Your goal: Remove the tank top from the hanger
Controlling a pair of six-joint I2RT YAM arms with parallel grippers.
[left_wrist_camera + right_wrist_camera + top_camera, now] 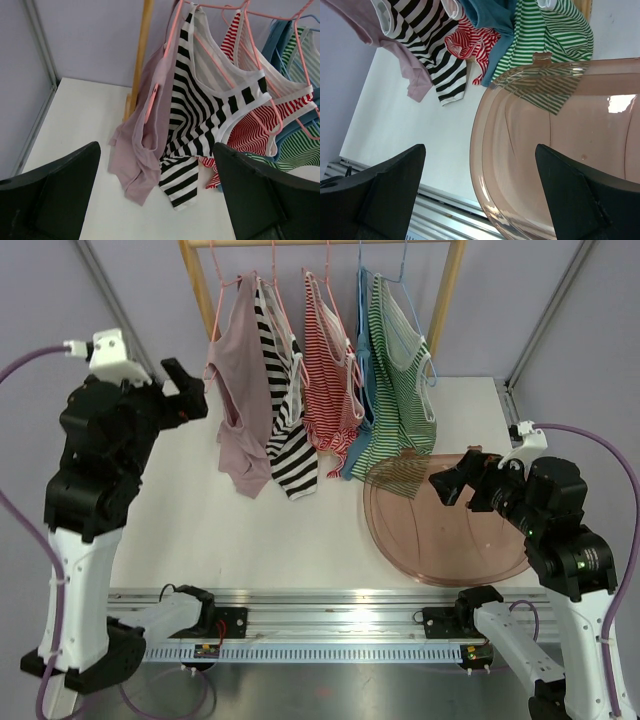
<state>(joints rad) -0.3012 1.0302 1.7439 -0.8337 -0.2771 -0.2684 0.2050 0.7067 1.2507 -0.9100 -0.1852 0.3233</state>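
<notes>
Fixed view high behind the table (250,530), both wrist views looking closer at the same tank tops (200,110)

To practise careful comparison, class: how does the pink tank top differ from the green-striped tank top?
The pink tank top is plain; the green-striped tank top has white stripes. The pink one hangs leftmost, the green-striped one rightmost, beside the brown tray. Both hang from the wooden rack.

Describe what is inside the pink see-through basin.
In the basin, only the white table shows through its floor. The green striped tank top hem shows tinted at the far wall; inside or behind, unclear.
</notes>
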